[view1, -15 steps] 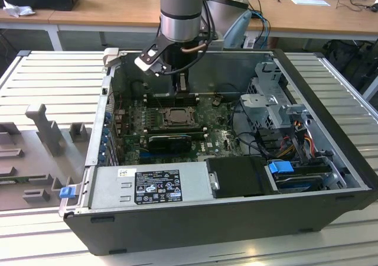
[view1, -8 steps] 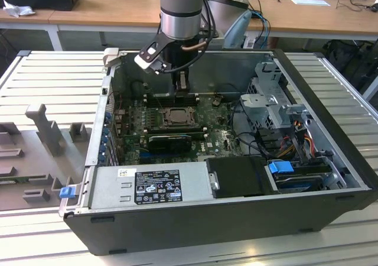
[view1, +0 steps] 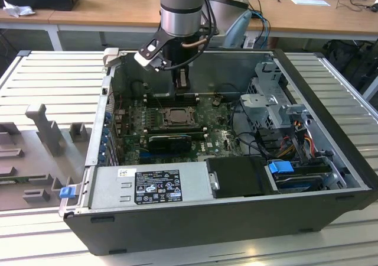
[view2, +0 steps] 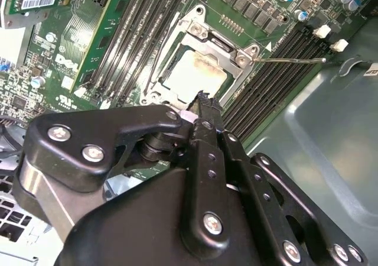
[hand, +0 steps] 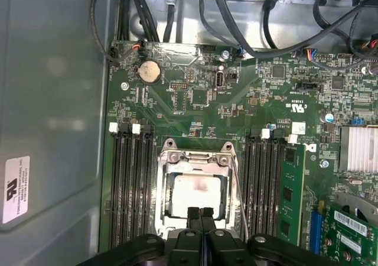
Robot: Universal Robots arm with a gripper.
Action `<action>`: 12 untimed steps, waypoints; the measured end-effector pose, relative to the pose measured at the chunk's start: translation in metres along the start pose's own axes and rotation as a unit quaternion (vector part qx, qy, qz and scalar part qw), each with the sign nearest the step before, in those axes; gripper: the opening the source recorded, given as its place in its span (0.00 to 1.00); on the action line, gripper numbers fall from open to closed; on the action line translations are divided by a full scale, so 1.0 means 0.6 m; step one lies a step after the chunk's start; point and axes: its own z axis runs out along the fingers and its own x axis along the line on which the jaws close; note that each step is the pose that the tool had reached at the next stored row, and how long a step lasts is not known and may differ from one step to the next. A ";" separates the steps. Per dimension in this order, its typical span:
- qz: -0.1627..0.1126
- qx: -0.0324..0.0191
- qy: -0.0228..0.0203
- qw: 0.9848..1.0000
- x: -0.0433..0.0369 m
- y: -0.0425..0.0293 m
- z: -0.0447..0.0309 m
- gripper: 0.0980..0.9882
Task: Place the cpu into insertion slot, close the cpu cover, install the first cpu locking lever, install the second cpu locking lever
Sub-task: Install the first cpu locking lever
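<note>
Your hand point(hand: 198, 214) is closed, fingertips together with nothing between them, at one edge of the insertion slot point(hand: 164, 189). The cpu point(hand: 195, 198) sits inside, with the cpu cover point(hand: 195, 158) down around it. A thin locking lever point(hand: 238, 189) runs along the slot, just beside your hand.

The hand point(hand: 201, 214) is showing smooth, matt black links studded with bright steel screws, and the cpu point(hand: 195, 195) is looking like pale, dull metal, faintly smudged in the middle. The cpu cover point(hand: 195, 158) is glinting as bare silver-grey metal, the circuit board point(hand: 195, 94) is shining lacquered green, and the case wall point(hand: 53, 100) is reading as matt grey sheet metal.
</note>
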 end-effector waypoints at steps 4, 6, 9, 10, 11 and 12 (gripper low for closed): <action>0.000 0.000 0.000 1.000 0.000 0.000 -0.009 0.01; 0.000 0.000 0.000 1.000 0.000 0.000 -0.014 0.01; 0.000 0.000 0.000 1.000 0.000 0.001 -0.021 0.01; -0.007 0.000 0.000 1.000 0.000 0.001 -0.021 0.01; -0.018 0.000 0.000 1.000 0.000 0.001 -0.021 0.01; -0.025 0.000 0.001 1.000 0.000 0.001 -0.021 0.01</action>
